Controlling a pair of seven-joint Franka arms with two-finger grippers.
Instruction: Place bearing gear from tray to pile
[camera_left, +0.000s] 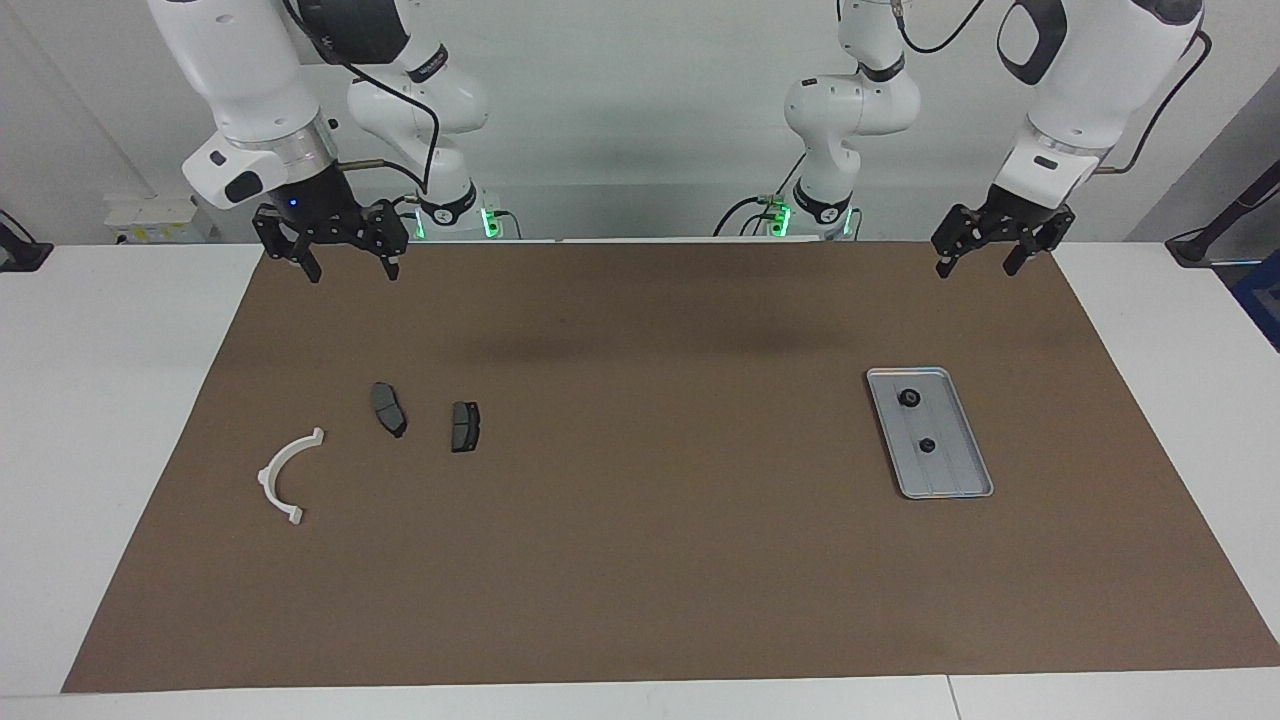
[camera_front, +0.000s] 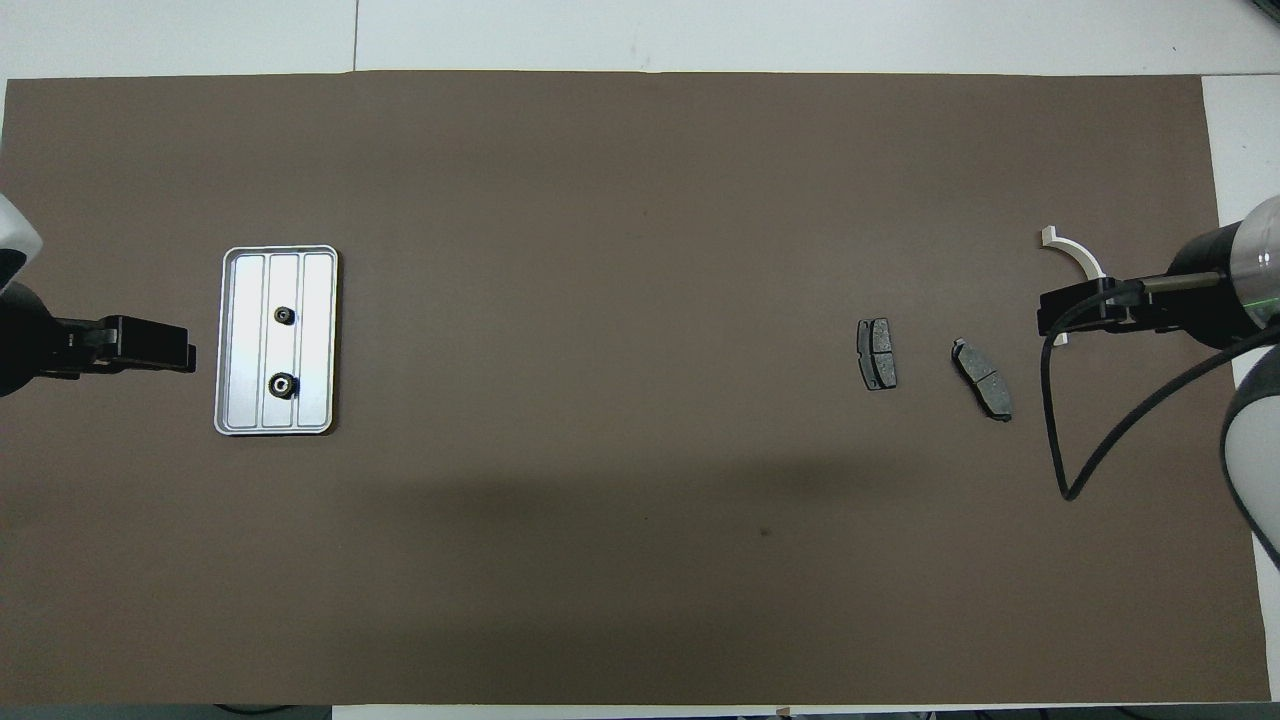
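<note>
The silver ribbed tray (camera_left: 952, 472) (camera_front: 315, 300) lies on the brown mat toward the left arm's end. Two small black bearing gears sit in it: one nearer the robots (camera_left: 909, 398) (camera_front: 283, 384), one farther (camera_left: 926, 446) (camera_front: 285, 316). The pile lies toward the right arm's end: a white semicircular bracket (camera_left: 283, 474) (camera_front: 1078, 253) and two dark brake pads (camera_left: 388, 409) (camera_left: 465, 426) (camera_front: 981, 379) (camera_front: 877, 353). My left gripper (camera_left: 976, 270) (camera_front: 188, 357) is open and empty, raised over the mat by the tray. My right gripper (camera_left: 355, 275) (camera_front: 1042, 320) is open and empty, raised, and partly covers the bracket in the overhead view.
The brown mat (camera_left: 650, 540) covers most of the white table (camera_left: 110, 400). A black cable (camera_front: 1070, 470) hangs from the right arm.
</note>
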